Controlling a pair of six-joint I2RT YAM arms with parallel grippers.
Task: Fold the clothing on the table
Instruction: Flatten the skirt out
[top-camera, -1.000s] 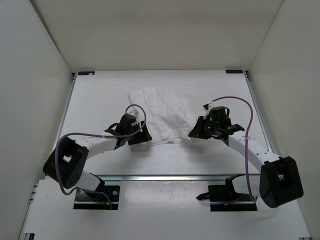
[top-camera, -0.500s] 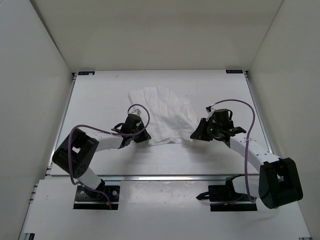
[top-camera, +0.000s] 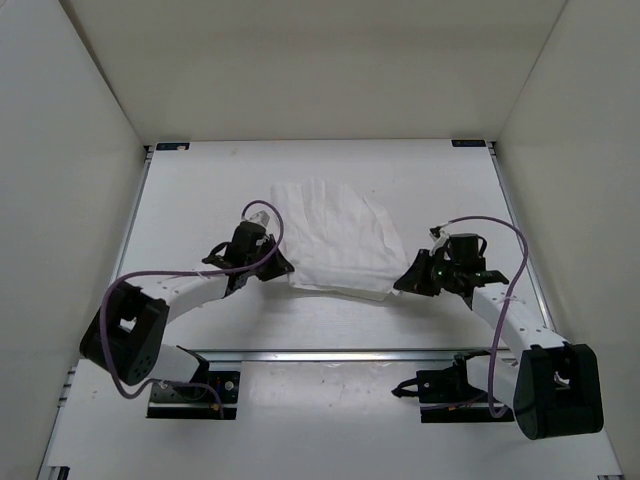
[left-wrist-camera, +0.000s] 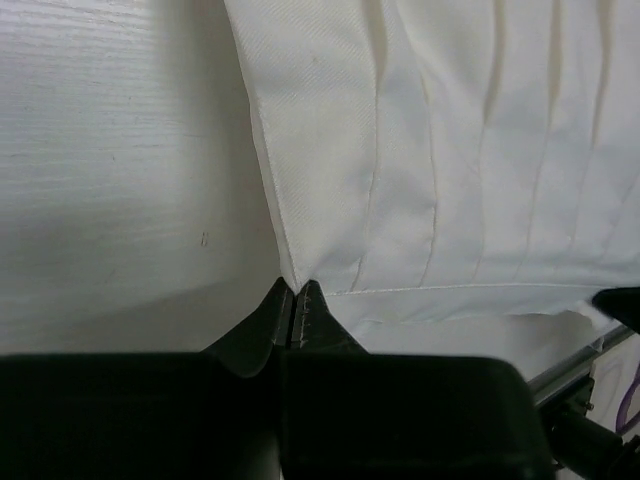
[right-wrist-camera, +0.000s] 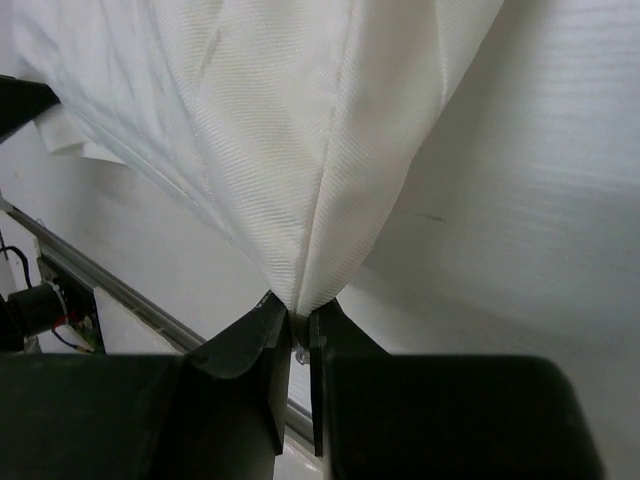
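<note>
Left gripper (left-wrist-camera: 295, 297) and right gripper (right-wrist-camera: 298, 318) pinch clothing (top-camera: 335, 235) corners.

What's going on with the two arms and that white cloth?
Both arms are gripping the clothing by its near corners. The left claw is shut on the near-left corner and the right claw is shut on the near-right one. The near edge looks slightly lifted between them, while the rest lies spread on the table. No fold has been made yet.
</note>
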